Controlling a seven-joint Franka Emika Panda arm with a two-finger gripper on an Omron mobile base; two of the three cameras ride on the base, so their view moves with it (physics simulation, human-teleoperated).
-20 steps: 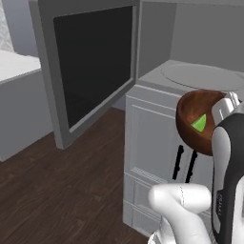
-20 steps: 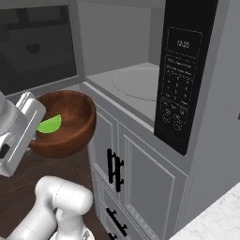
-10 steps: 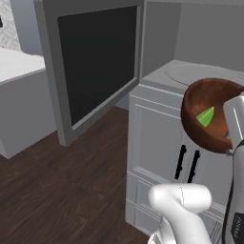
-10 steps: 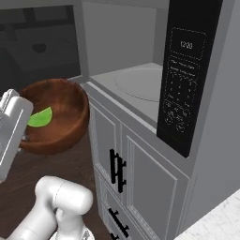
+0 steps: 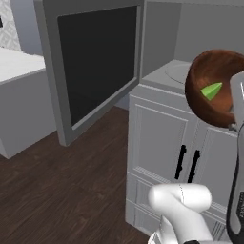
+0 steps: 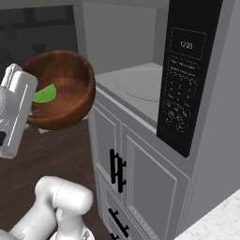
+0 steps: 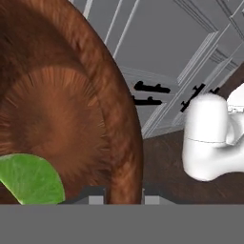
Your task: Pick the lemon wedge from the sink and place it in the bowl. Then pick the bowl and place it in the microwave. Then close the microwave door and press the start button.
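In the left base view the bowl (image 5: 212, 88) hangs tilted at the right edge of the frame, its glossy inside facing the camera, with the lemon wedge (image 5: 211, 90) lying against its inner wall; the arm's white hand meets the bowl's right rim at the frame edge. The microwave door (image 5: 93, 62) stands swung open across the upper left and centre, and the microwave (image 5: 174, 71) opens behind the bowl at the upper right, above grey cabinet doors (image 5: 164, 152) with black handles. In the right base view the bowl (image 6: 63, 91) sits at the upper left, tipped, the lemon wedge (image 6: 44, 93) inside near the white hand; the microwave (image 6: 140, 82) with its pale turntable lies at centre, its black control panel (image 6: 183, 77) to the right. In the hand view the gripper (image 7: 124, 199) at the bottom is closed on the rim of the bowl (image 7: 62, 105), one fingertip on each side of the wall, and the lemon wedge (image 7: 31, 178) shows at the lower left inside the bowl.
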